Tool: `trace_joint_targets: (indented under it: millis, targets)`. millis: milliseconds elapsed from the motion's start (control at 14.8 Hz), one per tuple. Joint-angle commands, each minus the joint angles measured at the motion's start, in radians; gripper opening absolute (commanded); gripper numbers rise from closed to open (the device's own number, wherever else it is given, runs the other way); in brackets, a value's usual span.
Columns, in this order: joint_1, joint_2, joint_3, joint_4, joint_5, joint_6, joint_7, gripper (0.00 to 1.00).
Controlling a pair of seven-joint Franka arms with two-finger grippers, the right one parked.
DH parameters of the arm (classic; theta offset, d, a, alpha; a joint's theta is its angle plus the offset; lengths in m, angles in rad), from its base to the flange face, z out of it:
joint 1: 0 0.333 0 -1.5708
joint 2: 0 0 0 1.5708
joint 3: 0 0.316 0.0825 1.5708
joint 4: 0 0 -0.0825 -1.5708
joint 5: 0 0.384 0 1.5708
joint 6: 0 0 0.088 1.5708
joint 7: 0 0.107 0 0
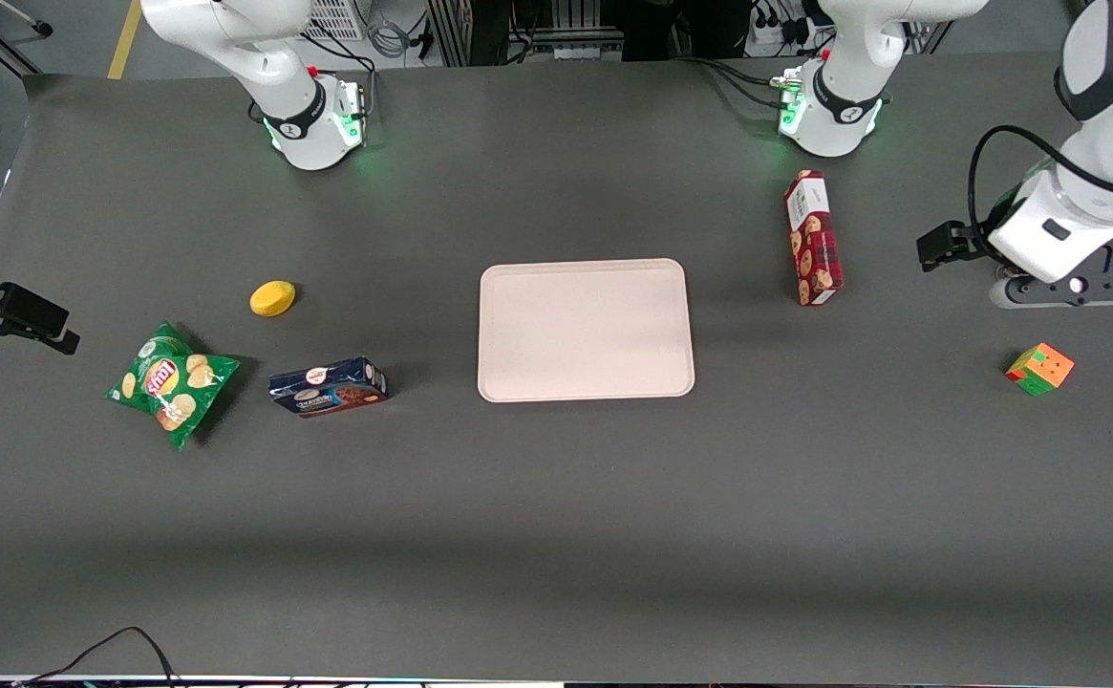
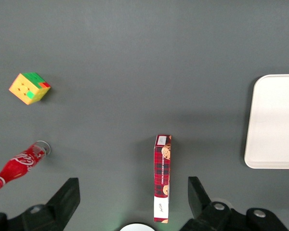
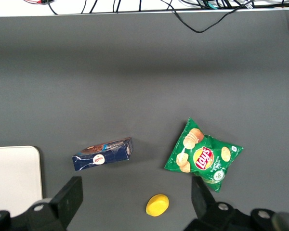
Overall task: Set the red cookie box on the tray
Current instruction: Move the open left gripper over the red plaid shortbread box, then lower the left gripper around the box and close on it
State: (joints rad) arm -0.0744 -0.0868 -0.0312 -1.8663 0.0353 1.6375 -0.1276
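The working arm's gripper [image 2: 132, 202] hangs in the air toward its own end of the table, fingers spread wide and holding nothing. In the wrist camera's picture the two dark fingers [image 2: 62, 197] stand well apart, with the red cookie box showing between them.

Below the gripper lies a red soda bottle [image 2: 17, 166] on its side, and near that a multicoloured puzzle cube [image 1: 1039, 368], nearer the front camera than the gripper. Neither belongs to the task.

The red cookie box [image 1: 812, 238] lies flat on the table, between the gripper and the tray. It is long and narrow, its white label end pointing toward the robot bases. Nothing touches it.

The tray [image 1: 585, 330], pale pink-cream and flat, sits at the middle of the table with nothing on it.

Toward the parked arm's end of the table lie a dark blue cookie box [image 1: 328, 386], a green chip bag [image 1: 170, 382] and a small yellow object [image 1: 272, 297], all well away from the work.

The task appears to be at its start: the reach for the box is not yet made. The next move likely calls for carrying the gripper over the box, lowering it, and closing across the narrow width, before lifting and moving sideways to the tray.
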Motion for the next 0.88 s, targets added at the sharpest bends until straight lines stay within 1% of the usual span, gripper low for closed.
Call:
trace_joint_targets:
  millis: [0,270,337,472,607,809]
  targets:
    - [-0.005,-0.154,0.002,-0.264,0.015,0.155,-0.032,1.0]
    - [-0.004,-0.24,0.005,-0.495,-0.001,0.318,-0.036,1.0]
    - [-0.005,-0.263,0.004,-0.555,-0.005,0.37,-0.061,1.0]
    - [-0.01,-0.275,-0.01,-0.62,-0.006,0.412,-0.116,1.0]
    - [-0.013,-0.275,-0.016,-0.668,-0.018,0.447,-0.122,1.0]
    - [-0.018,-0.272,-0.029,-0.776,-0.02,0.586,-0.124,1.0]
